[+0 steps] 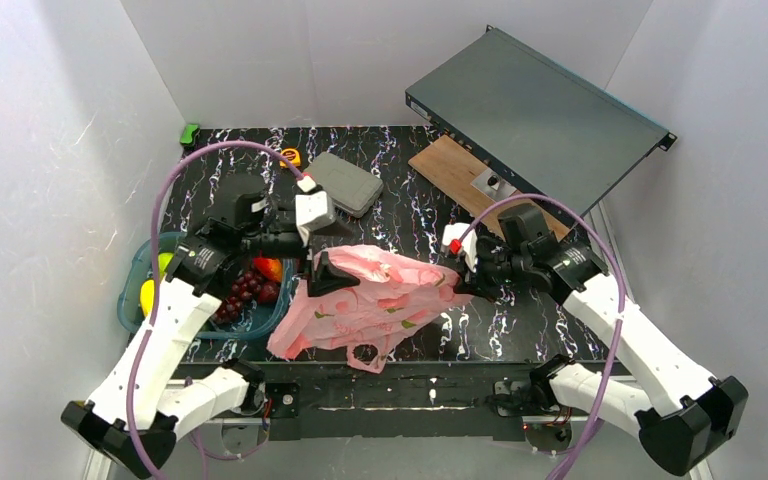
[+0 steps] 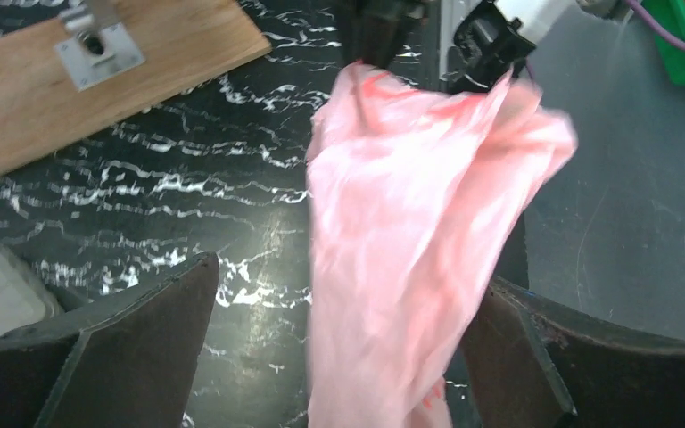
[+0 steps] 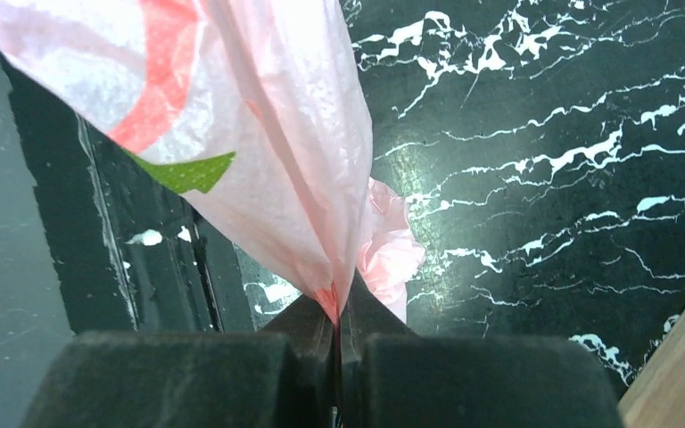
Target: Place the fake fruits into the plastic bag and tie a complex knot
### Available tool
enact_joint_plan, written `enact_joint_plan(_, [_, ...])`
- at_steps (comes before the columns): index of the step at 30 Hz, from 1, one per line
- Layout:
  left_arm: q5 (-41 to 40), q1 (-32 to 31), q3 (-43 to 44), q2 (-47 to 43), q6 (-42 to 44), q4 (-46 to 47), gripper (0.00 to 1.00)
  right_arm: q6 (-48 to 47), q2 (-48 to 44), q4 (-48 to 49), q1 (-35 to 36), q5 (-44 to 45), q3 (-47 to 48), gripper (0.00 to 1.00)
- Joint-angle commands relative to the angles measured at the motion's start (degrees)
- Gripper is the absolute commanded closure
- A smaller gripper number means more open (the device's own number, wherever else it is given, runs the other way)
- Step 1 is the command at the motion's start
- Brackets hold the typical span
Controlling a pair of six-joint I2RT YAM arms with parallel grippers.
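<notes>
The pink plastic bag (image 1: 370,295) is held up, crumpled and stretched, above the middle of the marbled table. My right gripper (image 1: 465,282) is shut on its right end; in the right wrist view the plastic (image 3: 259,134) fans out from the pinched jaws (image 3: 337,314). At the bag's left end is my left gripper (image 1: 325,272), open. In the left wrist view a band of the bag (image 2: 410,250) hangs between its spread fingers (image 2: 125,348), nearer the right one. The fake fruits (image 1: 250,285), including purple grapes, a red-orange one and yellow-green ones, lie in the teal tub. No knot is in view.
The teal tub (image 1: 125,300) stands at the table's left edge beside my left arm. A grey box (image 1: 345,183), a small orange item (image 1: 291,156) and a green item (image 1: 190,132) lie at the back. A wooden board (image 1: 455,170) and a dark metal case (image 1: 535,110) fill the back right.
</notes>
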Motion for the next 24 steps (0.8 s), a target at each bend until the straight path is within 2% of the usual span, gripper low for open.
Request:
enact_joint_plan(1, [-6.1,-7.0,5.1,3.4,5.9,-4.2,0.02,3.7,2.1,-1.0,0.4,-4.8,6.2,0.99])
enact_joint_plan(2, [-7.5,-8.1,5.8,4.3,6.2,-4.4,0.03,3.9,2.4,-1.5,0.9,-4.9,7.2,0.99])
enact_joint_plan(3, [-8.8,-8.5,6.4,5.3,5.4,-4.4,0.18,4.2,2.6,-2.5,1.2,-5.1,8.4,0.99])
enact_joint_plan(5, [-12.0,-6.0,7.8,6.9,0.4,-3.2,0.79,5.0,2.7,-6.6,1.2,-5.9,10.7,0.99])
enact_joint_plan(6, [-10.5,-1.9,7.9,7.7,-3.1,-1.4,1.0,5.2,2.5,-8.8,1.2,-6.5,10.8,0.99])
enact_joint_plan(9, [-7.5,11.1,7.6,12.3,-11.3,3.4,1.0,5.7,0.2,-12.7,1.2,-7.8,7.0,0.99])
enact_joint_plan(12, [-10.6,14.2,11.4,20.2,-10.0,1.7,1.0,9.6,-1.1,-10.9,1.2,-9.7,3.5,0.99])
enact_joint_plan(17, [-16.0,14.3,17.7,28.6,-13.7,2.8,0.31,23.1,3.9,-2.6,1.3,-14.5,7.3,0.99])
enact_joint_plan(19, [-17.2,14.9,18.0,27.1,-13.6,4.1,0.11,28.7,6.2,-0.1,1.0,-14.0,9.5,0.99])
enact_joint_plan(20, [-16.2,15.5,17.0,25.2,-13.5,5.0,0.04,31.6,6.6,1.7,0.7,-13.9,9.9,0.99])
enact_joint_plan(24, [-16.1,16.2,9.6,12.9,-10.1,5.6,0.02,42.7,5.8,11.0,0.0,-11.2,7.6,0.99])
